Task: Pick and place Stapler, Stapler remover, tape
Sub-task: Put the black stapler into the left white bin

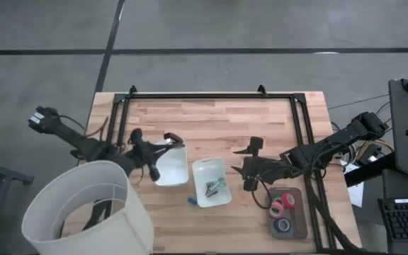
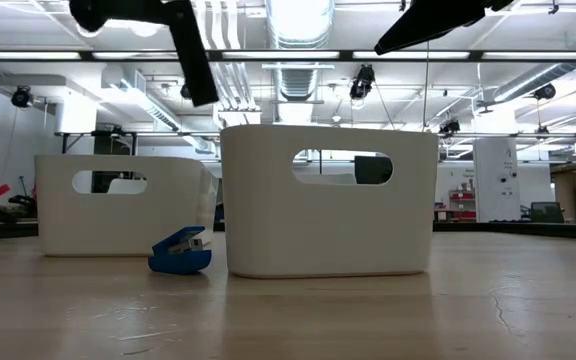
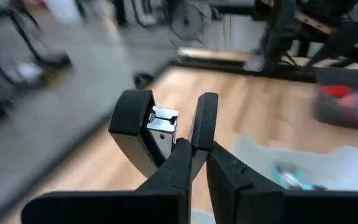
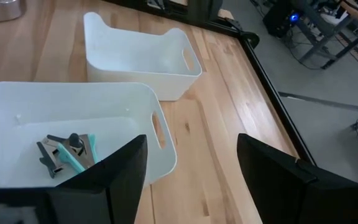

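The stapler [image 3: 148, 134] is clamped in the left gripper [image 1: 149, 161] above the left white tray [image 1: 180, 173]; staple removers [image 4: 67, 154] lie in the middle tray [image 1: 199, 170]. The tape rolls [image 1: 283, 205] are left in the dark tray [image 1: 300, 216] at right; the right gripper [image 1: 246, 170] is held with fingers apart, empty.

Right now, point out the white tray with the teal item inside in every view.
High view: teal-item tray, table centre, right of the second white tray.
Low view: large, centre.
Left wrist view: blurred, lower right.
Right wrist view: nearest, lower left.
Shared landmark: the second white tray beside it.
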